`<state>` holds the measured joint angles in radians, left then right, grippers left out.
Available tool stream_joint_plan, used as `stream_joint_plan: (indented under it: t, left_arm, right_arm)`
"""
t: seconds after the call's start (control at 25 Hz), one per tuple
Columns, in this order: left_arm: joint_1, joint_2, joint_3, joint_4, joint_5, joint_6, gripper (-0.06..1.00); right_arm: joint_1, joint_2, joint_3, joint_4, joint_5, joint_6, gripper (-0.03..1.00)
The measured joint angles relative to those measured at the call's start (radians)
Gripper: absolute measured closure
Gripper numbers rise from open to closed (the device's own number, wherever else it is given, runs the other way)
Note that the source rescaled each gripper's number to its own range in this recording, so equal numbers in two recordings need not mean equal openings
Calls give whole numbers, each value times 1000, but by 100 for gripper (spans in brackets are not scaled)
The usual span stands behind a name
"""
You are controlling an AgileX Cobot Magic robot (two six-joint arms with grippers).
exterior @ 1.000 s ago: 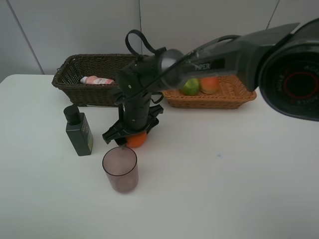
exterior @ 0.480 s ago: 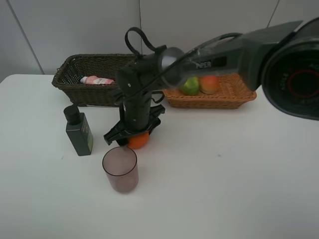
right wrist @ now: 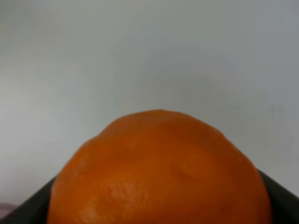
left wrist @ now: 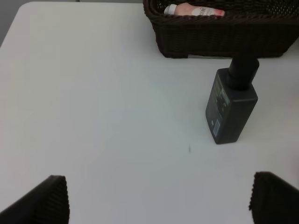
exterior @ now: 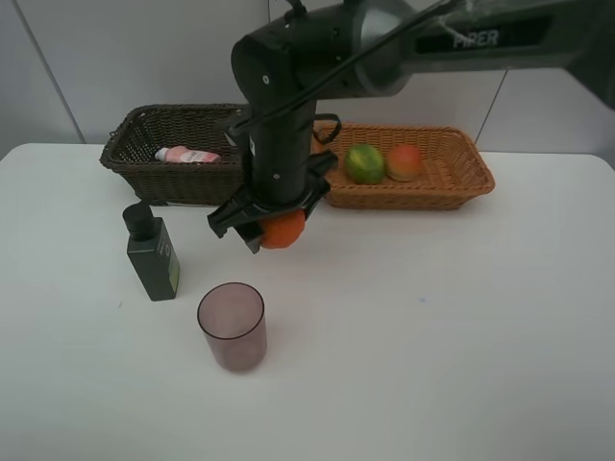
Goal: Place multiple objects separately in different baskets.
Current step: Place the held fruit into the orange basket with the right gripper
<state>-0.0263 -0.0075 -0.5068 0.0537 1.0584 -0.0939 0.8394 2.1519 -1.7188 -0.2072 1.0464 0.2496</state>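
Observation:
My right gripper (exterior: 272,225) is shut on the orange (exterior: 284,231) and holds it above the table, in front of the gap between the two baskets. The orange fills the right wrist view (right wrist: 159,172). The dark brown basket (exterior: 183,182) at back left holds the pink bottle (exterior: 187,155). The light tan basket (exterior: 423,197) at back right holds the green lime (exterior: 365,163) and the red-yellow fruit (exterior: 405,161). The dark green bottle (exterior: 154,252) stands upright on the table, left of the orange. The purplish cup (exterior: 232,327) stands in front. My left gripper (left wrist: 159,205) is open and empty.
In the left wrist view the dark green bottle (left wrist: 232,105) stands in front of the dark basket (left wrist: 219,37), with the pink bottle (left wrist: 194,9) inside it. The white table (exterior: 461,317) ends at a grey wall at the back.
My right gripper has lifted the orange off the table, up and slightly right, away from the cup. The arm has risen. The other objects have not moved.

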Motion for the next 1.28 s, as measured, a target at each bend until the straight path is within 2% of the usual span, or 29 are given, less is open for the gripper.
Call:
stream_joint_plan:
  t: [0.28, 0.56, 0.96, 1.28]
  left_arm:
    - [0, 0, 0, 0, 0, 0, -6]
    - [0, 0, 0, 0, 0, 0, -6]
    - [0, 0, 0, 0, 0, 0, -6]
    - [0, 0, 0, 0, 0, 0, -6]
  right_arm:
    - [-65, -82, 0, -69, 61, -3, 33]
    - [-234, -113, 0, -78, 54, -3, 33]
    - [-479, -113, 0, -70, -66, -3, 33]
    - [-586, -85, 0, -66, -158, -3, 33]
